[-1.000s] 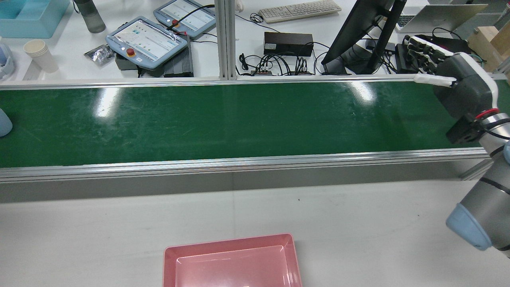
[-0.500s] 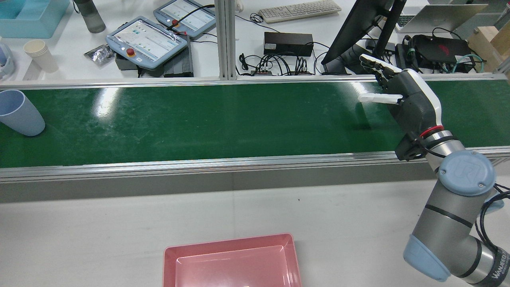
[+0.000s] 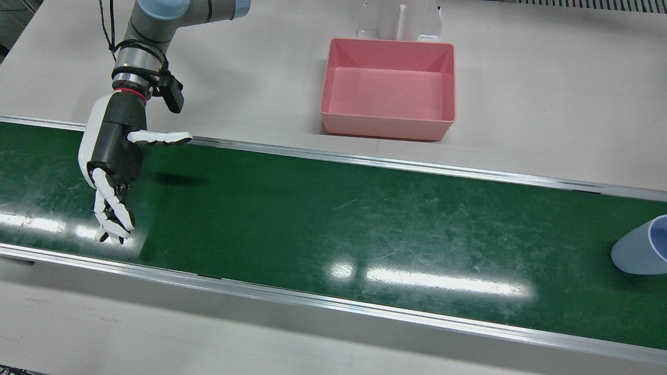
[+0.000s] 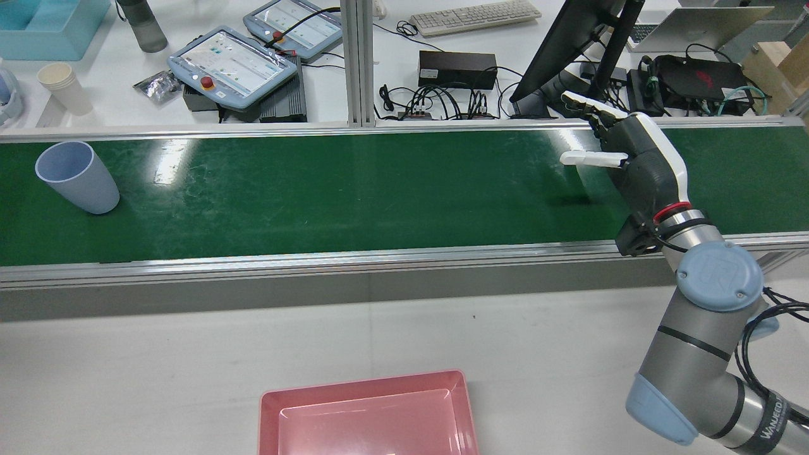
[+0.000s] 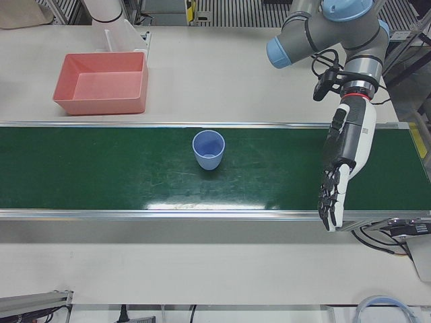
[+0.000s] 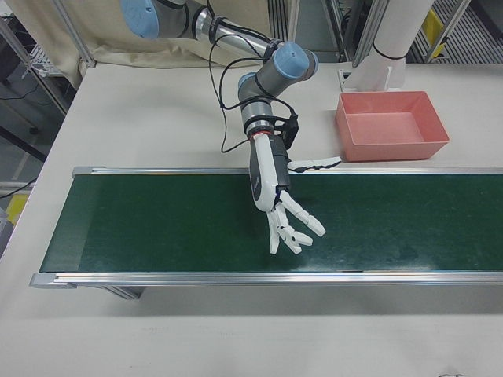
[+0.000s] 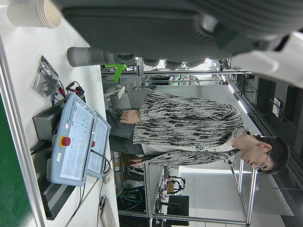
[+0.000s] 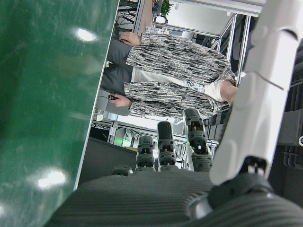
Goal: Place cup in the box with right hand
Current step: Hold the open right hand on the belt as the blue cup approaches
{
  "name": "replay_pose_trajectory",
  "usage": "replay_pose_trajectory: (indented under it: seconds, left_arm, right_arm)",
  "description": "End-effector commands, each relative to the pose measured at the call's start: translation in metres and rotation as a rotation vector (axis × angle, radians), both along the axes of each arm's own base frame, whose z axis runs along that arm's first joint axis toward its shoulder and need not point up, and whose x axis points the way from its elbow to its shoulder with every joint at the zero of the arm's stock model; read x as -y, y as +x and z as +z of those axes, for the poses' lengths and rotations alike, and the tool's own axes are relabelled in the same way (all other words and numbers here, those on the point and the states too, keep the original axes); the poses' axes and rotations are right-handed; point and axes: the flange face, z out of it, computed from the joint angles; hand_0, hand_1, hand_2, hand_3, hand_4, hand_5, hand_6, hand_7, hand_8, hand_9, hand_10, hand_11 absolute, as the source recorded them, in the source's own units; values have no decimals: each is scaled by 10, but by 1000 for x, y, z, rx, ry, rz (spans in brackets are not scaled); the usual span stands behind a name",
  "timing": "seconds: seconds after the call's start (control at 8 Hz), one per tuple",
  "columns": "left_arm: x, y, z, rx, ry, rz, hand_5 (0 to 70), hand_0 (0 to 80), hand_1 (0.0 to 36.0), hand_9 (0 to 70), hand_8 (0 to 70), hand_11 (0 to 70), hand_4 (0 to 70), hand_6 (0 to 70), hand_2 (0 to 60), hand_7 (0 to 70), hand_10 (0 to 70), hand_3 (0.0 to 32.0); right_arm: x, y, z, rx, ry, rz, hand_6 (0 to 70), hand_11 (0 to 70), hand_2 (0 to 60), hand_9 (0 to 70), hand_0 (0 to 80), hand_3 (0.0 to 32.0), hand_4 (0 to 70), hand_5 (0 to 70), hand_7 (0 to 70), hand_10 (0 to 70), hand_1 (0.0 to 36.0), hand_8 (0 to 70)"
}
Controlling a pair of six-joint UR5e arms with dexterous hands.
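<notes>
Your right hand point(image 3: 117, 156) hangs over the green conveyor belt point(image 3: 333, 219) in the front view, fingers spread and empty, thumb stuck out sideways along the belt edge nearest the pedestals. That looks like a waiting catch pose. The pale blue plastic cup point(image 3: 638, 250) sits at the opposite end of the belt, well apart from it, and the shallow pink plastic box point(image 3: 390, 88) stands empty on the white table beyond the belt.

From the rear view, your right hand point(image 4: 635, 158) is splayed wide above the belt's right end while the cup point(image 4: 77, 177) stands at the left end, mouth up, long axis vertical with a slight apparent lean. The box point(image 4: 370, 414) lies at the table's near edge.

On the left-front view, the cup point(image 5: 208, 149) stands mouth up mid-belt; your left hand point(image 5: 343, 161) hangs open, fingers pointing down over the operators' edge.

On the right-front view, your right hand point(image 6: 279, 204) spreads empty over the belt.

Both hand views show no blue cup.
</notes>
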Motion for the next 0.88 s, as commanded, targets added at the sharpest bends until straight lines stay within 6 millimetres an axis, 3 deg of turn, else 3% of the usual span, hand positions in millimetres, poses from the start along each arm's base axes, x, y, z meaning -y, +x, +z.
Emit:
replay_pose_trajectory:
  seconds: [0.0, 0.12, 0.75]
  left_arm:
    - [0, 0, 0, 0, -1, 0, 0, 0, 0, 0, 0, 0, 0, 0, 0, 0, 0, 0]
    - [0, -1, 0, 0, 1, -1, 0, 0, 0, 0, 0, 0, 0, 0, 0, 0, 0, 0]
    - [0, -1, 0, 0, -1, -1, 0, 0, 0, 0, 0, 0, 0, 0, 0, 0, 0, 0]
  right_arm:
    - [4, -5, 6, -4, -3, -1, 79, 8, 0, 146, 507, 0, 20, 53, 303, 0, 145, 75]
    - [6, -8, -3, 8, 9, -6, 77, 11, 0, 144, 504, 0, 11, 53, 294, 0, 143, 74]
    - [5, -14, 1, -18, 5, -15, 74, 2, 0, 136, 514, 0, 27, 55, 274, 0, 152, 75]
